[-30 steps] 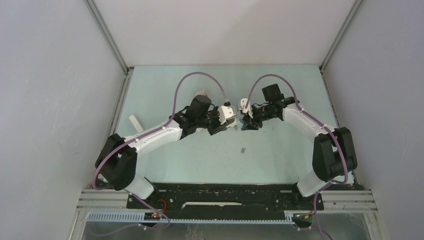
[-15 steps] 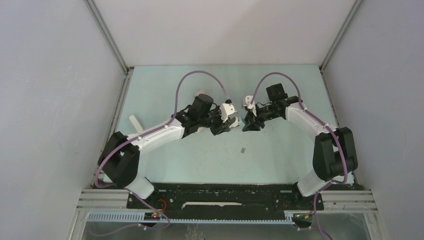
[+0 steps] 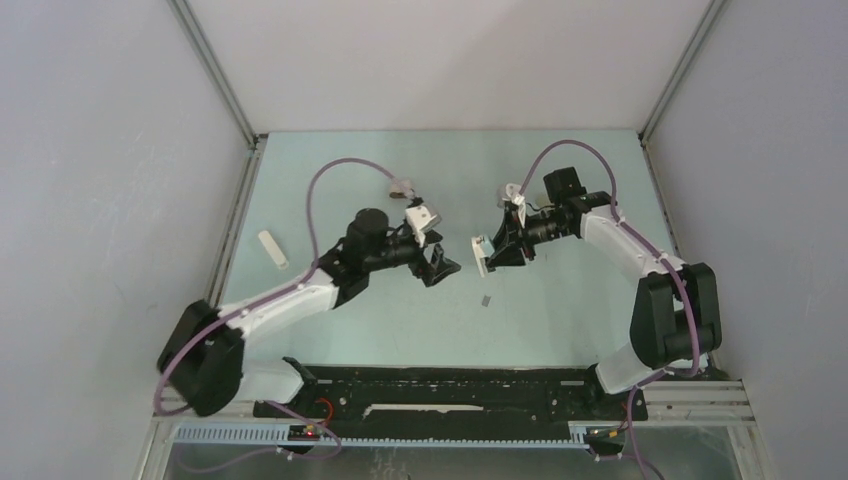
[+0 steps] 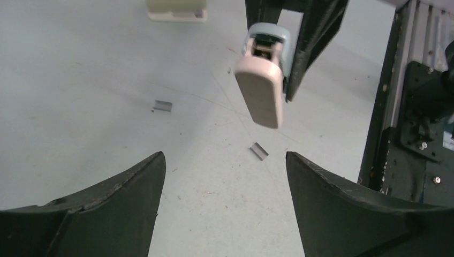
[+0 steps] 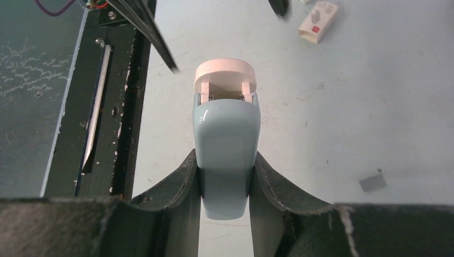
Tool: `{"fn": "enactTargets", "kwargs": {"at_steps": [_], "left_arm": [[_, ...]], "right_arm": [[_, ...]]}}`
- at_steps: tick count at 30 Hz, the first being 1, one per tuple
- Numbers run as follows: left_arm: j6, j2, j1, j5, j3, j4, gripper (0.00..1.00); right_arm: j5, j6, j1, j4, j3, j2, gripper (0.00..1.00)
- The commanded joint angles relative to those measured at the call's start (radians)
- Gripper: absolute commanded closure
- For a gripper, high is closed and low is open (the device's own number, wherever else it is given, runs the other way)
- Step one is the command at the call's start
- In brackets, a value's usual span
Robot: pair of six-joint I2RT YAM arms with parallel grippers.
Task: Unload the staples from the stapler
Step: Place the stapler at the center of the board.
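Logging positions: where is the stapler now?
The stapler is clamped in the right gripper over the middle of the table, just right of the open left gripper in the top view, with a staple strip lying close by.

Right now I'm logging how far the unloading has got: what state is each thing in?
Left gripper: open, empty.
Right gripper: shut on the stapler.
Stapler: clamped between the fingers, whitish end sticking out.
Staples: two strips loose on the table.
White box: lying on the table, apart from both grippers.
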Motion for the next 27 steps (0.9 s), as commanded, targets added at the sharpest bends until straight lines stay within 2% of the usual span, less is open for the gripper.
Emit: {"fn": "enactTargets", "kwargs": {"at_steps": [1,4,7,10,16,21,27], "left_arm": [[-0.019,-0.243,0.015,-0.176,-0.168,0.177,0.1],[0.023,-0.392,0.022,-0.342,-0.335,0.237,0.0],[0.0,-0.491,0.033,-0.496,-0.463,0.302,0.0],[-0.01,-0.538,0.036,-0.593,-0.543,0.326,0.0],[-0.029,-0.546,0.038,-0.672,-0.615,0.408,0.0],[-0.031,-0.516,0.038,-0.659,-0.617,0.423,0.0],[-0.029,-0.507,0.036,-0.658,-0.617,0.427,0.0]], "right_arm": [[0.082,0.161,-0.045,0.06,0.025,-0.067,1.0],[0.329,0.335,-0.061,0.167,0.026,-0.08,1.0],[0.599,0.423,-0.081,0.246,0.025,-0.074,1.0],[0.762,0.428,-0.096,0.228,0.057,-0.035,1.0],[0.913,0.468,-0.106,0.131,0.184,0.141,0.99],[1.019,0.501,-0.106,0.034,0.338,0.305,0.96],[1.076,0.516,-0.11,-0.083,0.516,0.468,0.89]]}}
